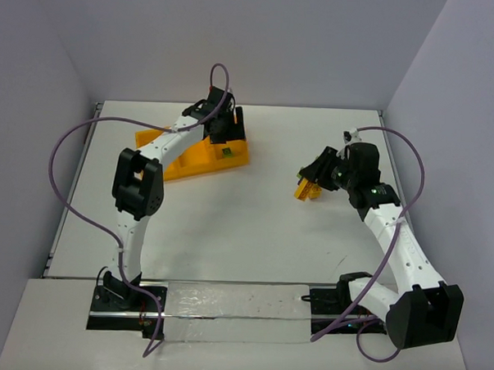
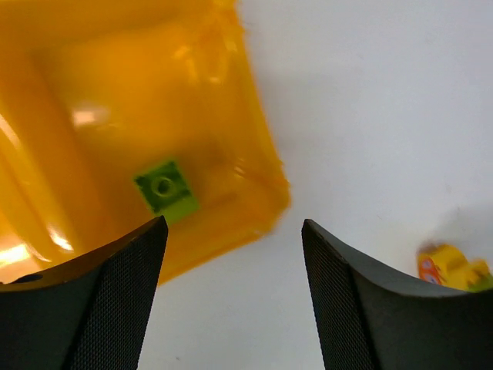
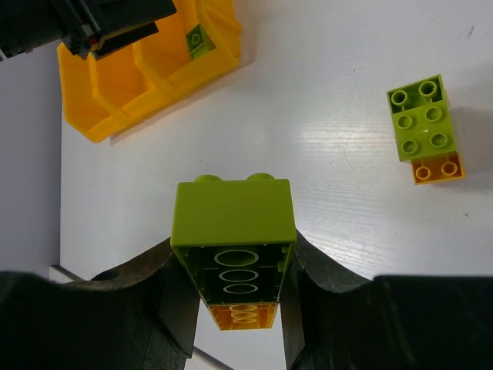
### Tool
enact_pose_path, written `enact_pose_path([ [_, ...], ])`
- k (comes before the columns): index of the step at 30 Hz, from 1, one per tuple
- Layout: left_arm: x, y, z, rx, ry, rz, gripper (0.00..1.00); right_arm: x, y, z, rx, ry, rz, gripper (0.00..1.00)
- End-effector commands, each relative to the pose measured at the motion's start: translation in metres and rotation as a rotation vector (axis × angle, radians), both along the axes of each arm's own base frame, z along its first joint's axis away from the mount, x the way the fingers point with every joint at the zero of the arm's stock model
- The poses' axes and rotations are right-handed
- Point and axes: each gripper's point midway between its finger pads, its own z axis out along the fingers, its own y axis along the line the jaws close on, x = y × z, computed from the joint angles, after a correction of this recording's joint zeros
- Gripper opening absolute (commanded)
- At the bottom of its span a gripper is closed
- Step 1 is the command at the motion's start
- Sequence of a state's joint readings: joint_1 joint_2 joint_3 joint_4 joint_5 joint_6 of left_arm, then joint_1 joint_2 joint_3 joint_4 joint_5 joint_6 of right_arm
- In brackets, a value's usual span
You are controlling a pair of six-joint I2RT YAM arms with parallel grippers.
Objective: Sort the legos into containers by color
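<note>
Right wrist view, bottom centre: the right jaws are pinching a lime-green-on-orange stack, well apart from the tray at upper left and not yet sorted. Toward the upper right a second green-and-orange stack lies on the desk, untouched. Farthest off, the left jaws stand spread and empty over the tray's end compartment, where one green brick lies; judged progress: one piece filed, two mixed stacks outstanding.
</note>
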State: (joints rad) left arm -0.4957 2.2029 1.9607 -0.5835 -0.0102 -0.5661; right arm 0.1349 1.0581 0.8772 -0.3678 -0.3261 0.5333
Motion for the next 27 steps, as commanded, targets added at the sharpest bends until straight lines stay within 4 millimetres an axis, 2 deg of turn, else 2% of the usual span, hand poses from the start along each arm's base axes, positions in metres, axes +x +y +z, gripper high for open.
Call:
enact_pose_path([
  [1,-0.048,-0.046,0.114,-0.246,-0.151,-0.289,0.77,0.003,0.016,0.034,0.037,-0.106,0.123,0.0],
  [4,-0.091,-0.063,0.146,-0.399,-0.181,-0.5,0.79,-0.008,0.038,0.048,0.108,-0.154,0.271,0.0],
  [5,-0.109,-0.066,0.147,-0.444,-0.167,-0.568,0.82,-0.01,0.044,0.057,0.137,-0.188,0.315,0.0],
  [7,-0.133,-0.07,0.169,-0.528,-0.191,-0.678,0.88,-0.019,0.054,0.067,0.193,-0.217,0.386,0.0],
  [8,-0.146,-0.07,0.175,-0.564,-0.192,-0.726,0.95,-0.022,0.059,0.074,0.222,-0.245,0.418,0.0],
  [11,-0.176,-0.068,0.18,-0.646,-0.175,-0.824,0.99,-0.027,0.067,0.088,0.284,-0.277,0.466,0.0],
  [12,-0.186,-0.068,0.19,-0.679,-0.193,-0.864,0.99,-0.028,0.067,0.088,0.302,-0.264,0.465,0.0],
  [13,-0.188,-0.067,0.183,-0.679,-0.174,-0.861,0.99,-0.027,0.068,0.091,0.301,-0.283,0.467,0.0],
  [16,-0.208,-0.065,0.195,-0.763,-0.193,-0.917,0.99,-0.026,0.073,0.103,0.381,-0.298,0.474,0.0],
  [18,-0.216,-0.065,0.193,-0.791,-0.177,-0.926,0.99,-0.028,0.076,0.112,0.423,-0.327,0.494,0.0],
  [27,-0.25,-0.085,0.201,-0.912,-0.146,-1.019,0.99,-0.018,0.078,0.121,0.476,-0.328,0.465,0.0],
])
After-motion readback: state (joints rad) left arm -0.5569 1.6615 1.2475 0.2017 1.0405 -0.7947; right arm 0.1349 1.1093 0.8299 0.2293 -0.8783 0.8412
